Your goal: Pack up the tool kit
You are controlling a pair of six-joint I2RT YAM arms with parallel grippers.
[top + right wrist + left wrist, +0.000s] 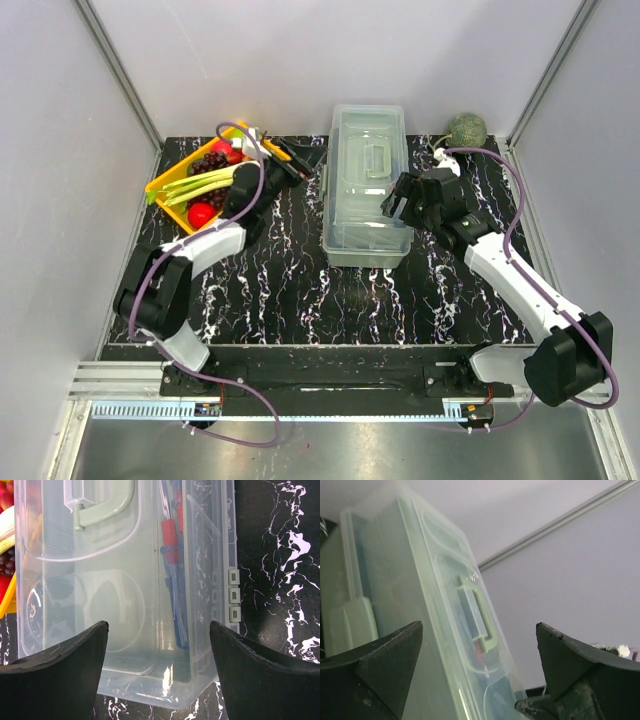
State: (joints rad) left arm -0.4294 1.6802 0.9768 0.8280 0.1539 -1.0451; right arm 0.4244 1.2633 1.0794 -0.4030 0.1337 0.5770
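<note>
Item: toolbox (366, 190), pale green with a clear lid (100, 580), lying flat near the middle of the desk (280, 290), just right of the yellow tray (168, 208).
Contents: red and blue screwdrivers (171, 550) show through the lid, lying lengthwise along the hinge side. We cannot tell whether the cutters are inside.
Lid: down over the box, handle (481, 615) folded flat. We cannot tell whether it is fully seated.
Left tool (477, 630): fingers wide apart, holding nothing, raised beside the long wall of the box that carries the latch (351, 625).
Right tool (159, 630): fingers apart, holding nothing, hovering over the near end of the lid on the side with the hinges (233, 595).
Step, as we judge it: securing the closed lid.
Method: we press the right tool straight down on a flat part of the lid, clear of the handle, so the box neither slides nor tips. We bring the left tool squarely onto the latch and push it toward the wall, not along it.
Caution: the plastic is smooth and light, and a sideways push would move the box toward the hinge side. We keep the left arm clear of the tray.
</note>
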